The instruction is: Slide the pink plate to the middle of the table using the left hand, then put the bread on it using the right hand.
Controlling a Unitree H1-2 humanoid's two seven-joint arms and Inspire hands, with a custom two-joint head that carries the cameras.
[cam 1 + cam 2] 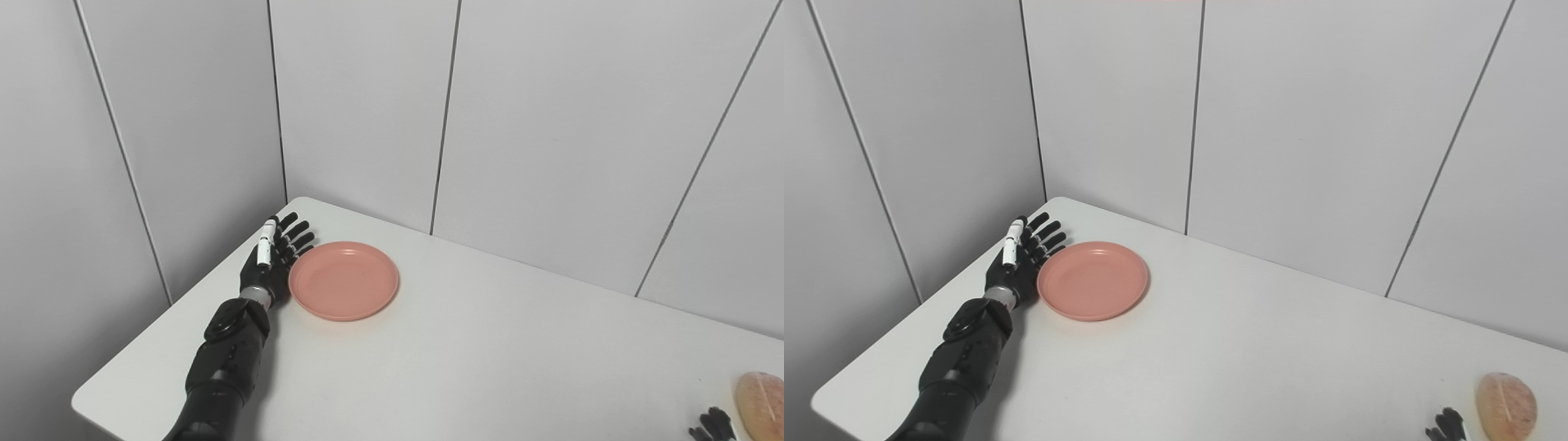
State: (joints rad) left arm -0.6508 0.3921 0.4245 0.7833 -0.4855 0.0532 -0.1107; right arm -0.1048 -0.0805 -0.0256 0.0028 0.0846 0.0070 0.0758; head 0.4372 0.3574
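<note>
Left robot hand [269, 260] spread flat, fingers apart, against pink plate [343, 280] rim, holding nothing.

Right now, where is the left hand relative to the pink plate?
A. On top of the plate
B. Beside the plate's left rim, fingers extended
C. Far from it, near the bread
B: the left hand stands open against the left rim of the pink plate, while the bread lies far right.

left hand [267, 260]: fingers spread (flat) | right hand [1447, 425]: fingertips only visible
</note>
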